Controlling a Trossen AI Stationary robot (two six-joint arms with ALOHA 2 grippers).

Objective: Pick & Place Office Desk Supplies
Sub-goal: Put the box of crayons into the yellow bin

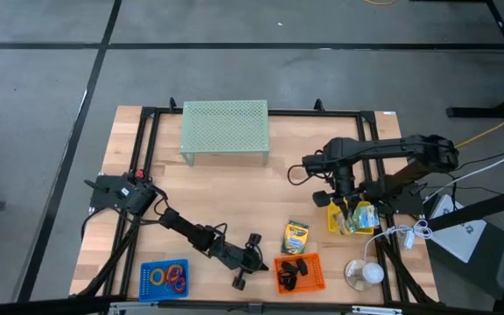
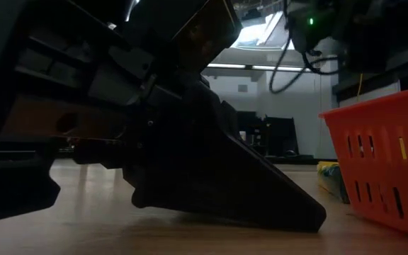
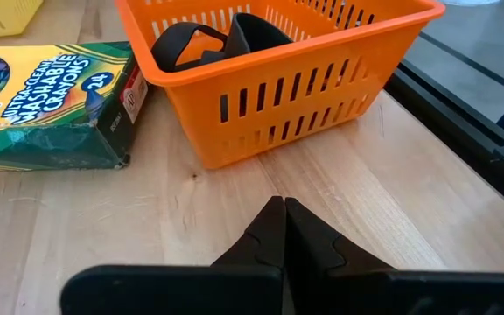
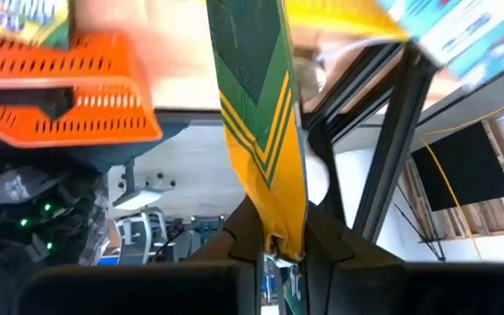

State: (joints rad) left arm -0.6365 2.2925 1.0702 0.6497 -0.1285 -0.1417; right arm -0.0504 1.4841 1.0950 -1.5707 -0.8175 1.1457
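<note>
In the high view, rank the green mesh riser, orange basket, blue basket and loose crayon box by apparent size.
1. Green mesh riser
2-3. Orange basket and blue basket, look alike
4. Loose crayon box

The high view looks straight down on the whole table. The low view sits at tabletop level, close behind an arm. Both wrist views look forward, sharing the orange basket.

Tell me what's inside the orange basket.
The orange basket holds black straps, seen over its rim from the left wrist view and as dark shapes from above. Its floor shows around them from above, but anything beneath the straps cannot be seen.
</note>
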